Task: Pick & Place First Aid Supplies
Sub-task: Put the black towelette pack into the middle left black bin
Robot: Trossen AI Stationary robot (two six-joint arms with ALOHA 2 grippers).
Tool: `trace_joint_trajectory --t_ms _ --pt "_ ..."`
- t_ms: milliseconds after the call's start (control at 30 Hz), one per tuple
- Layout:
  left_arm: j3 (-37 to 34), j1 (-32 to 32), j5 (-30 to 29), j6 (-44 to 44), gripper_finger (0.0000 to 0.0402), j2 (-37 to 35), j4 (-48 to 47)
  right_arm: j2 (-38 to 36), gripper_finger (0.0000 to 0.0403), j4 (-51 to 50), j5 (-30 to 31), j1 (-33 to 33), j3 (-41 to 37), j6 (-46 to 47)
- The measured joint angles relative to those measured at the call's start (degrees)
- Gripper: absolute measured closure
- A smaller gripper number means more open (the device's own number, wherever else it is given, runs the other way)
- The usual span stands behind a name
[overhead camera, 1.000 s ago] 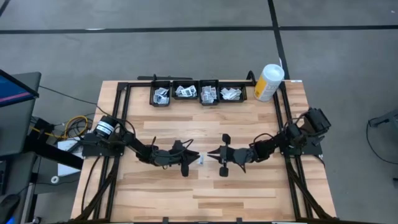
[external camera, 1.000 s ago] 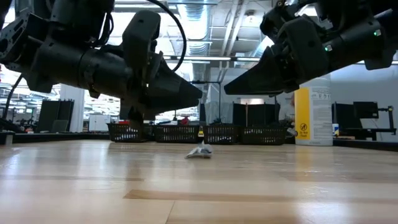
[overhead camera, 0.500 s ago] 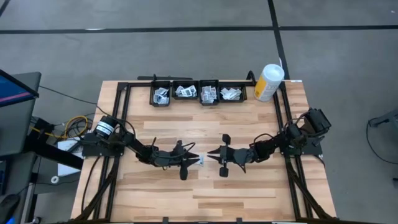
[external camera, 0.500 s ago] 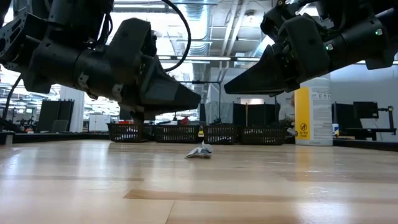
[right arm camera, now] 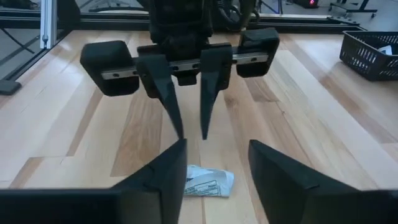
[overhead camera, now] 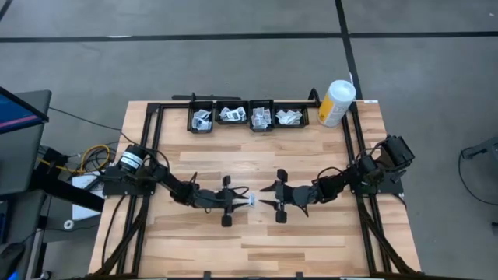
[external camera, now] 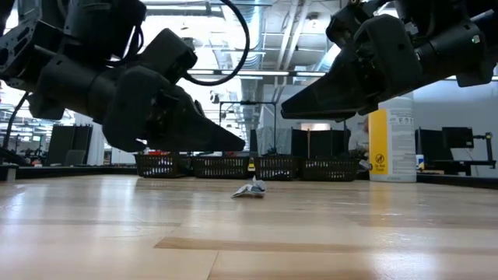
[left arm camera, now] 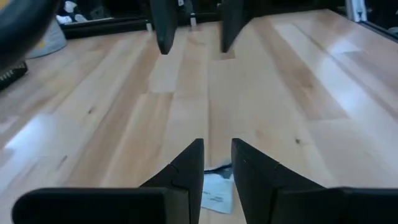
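Observation:
One white first aid packet (overhead camera: 251,201) (external camera: 250,189) lies flat on the wooden table, near its middle. My two grippers hang a little above it, nearly level, tips facing each other. My left gripper (overhead camera: 246,194) (left arm camera: 217,163) comes from the table's left and is open by a narrow gap, with bare wood showing between its fingers. My right gripper (overhead camera: 262,197) (right arm camera: 217,163) comes from the right and is partly open. The packet (left arm camera: 217,190) (right arm camera: 206,182) lies just under and between the two sets of fingertips. Neither gripper touches it.
Four black bins (overhead camera: 246,117) holding more packets stand in a row at the table's far edge. A tall white-and-yellow canister (overhead camera: 336,103) (external camera: 391,144) stands to their right. Black frame rails (overhead camera: 148,155) run along the table's left and right sides. Bare wood lies toward the near edge.
My left gripper has rolled about its own pointing line while lowering toward the packet. My right gripper has opened, its fingers now spread wider. The packet has stayed where it was on the table.

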Motion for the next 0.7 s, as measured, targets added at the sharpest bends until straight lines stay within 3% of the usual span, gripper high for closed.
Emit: trace_joint_trajectory --t_ms 333,533,700 --pt "2.7 2.7 0.2 -3.5 0.0318 0.0 0.6 0.0 0.0170 0.0 0.0 0.0 0.0 0.0" --pt "2.7 3.2 0.0 -2.9 0.0312 0.0 0.2 0.0 0.0163 0.0 0.0 0.0 0.0 0.0" --pt "2.7 3.2 0.6 -3.4 0.0272 0.0 -0.1 0.0 0.0163 0.0 0.0 0.0 0.0 0.0"
